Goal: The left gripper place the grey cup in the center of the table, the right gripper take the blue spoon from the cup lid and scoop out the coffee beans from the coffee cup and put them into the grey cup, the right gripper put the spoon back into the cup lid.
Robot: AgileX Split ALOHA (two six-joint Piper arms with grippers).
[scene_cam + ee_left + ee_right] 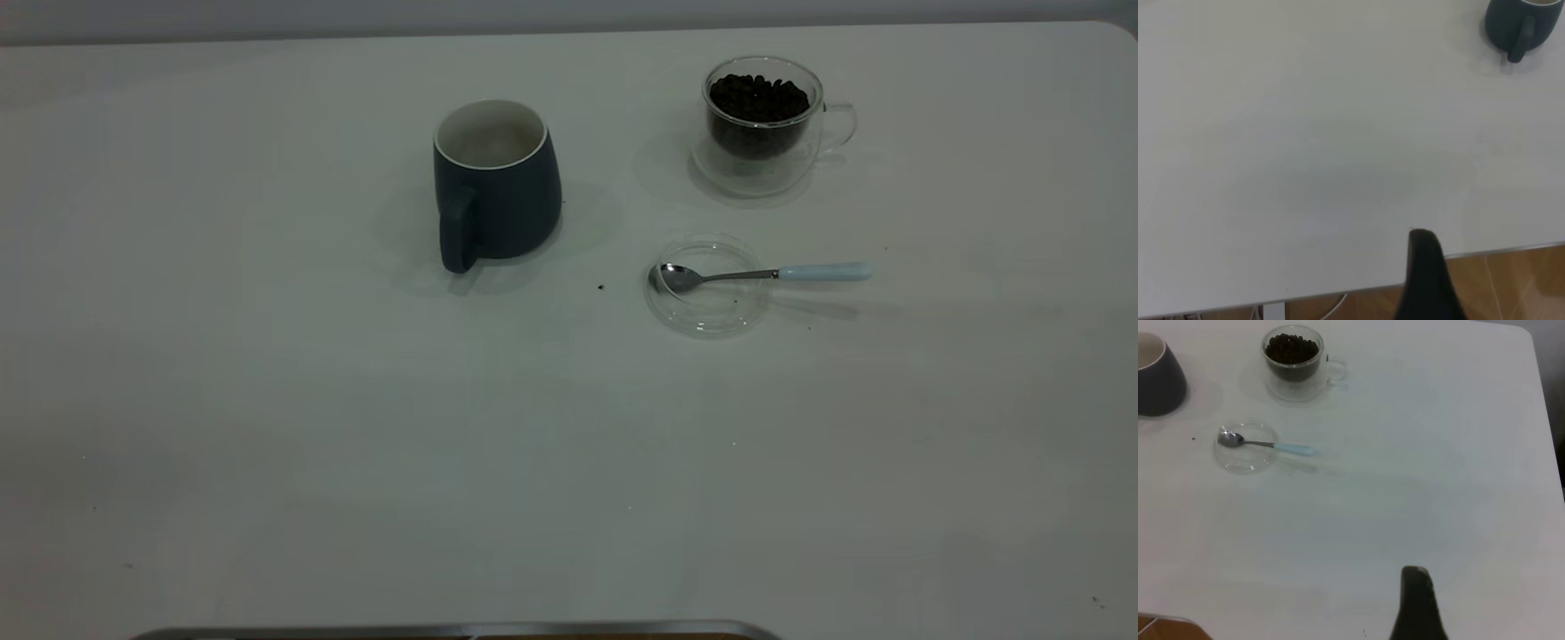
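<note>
Grey cup (496,182) stands mid-worktop (267,427) and the blue spoon (765,274) rests its bowl in the cup lid (711,311), well ahead of the right gripper (1415,577), whose spread cannot be told (likewise the left gripper (1422,239), parked at the worktop edge); best pinch the overhanging handle crosswise.

grey cup (496,182): matt ceramic | coffee cup (763,124): clear glass | blue spoon (760,274): shiny metal bowl
</note>
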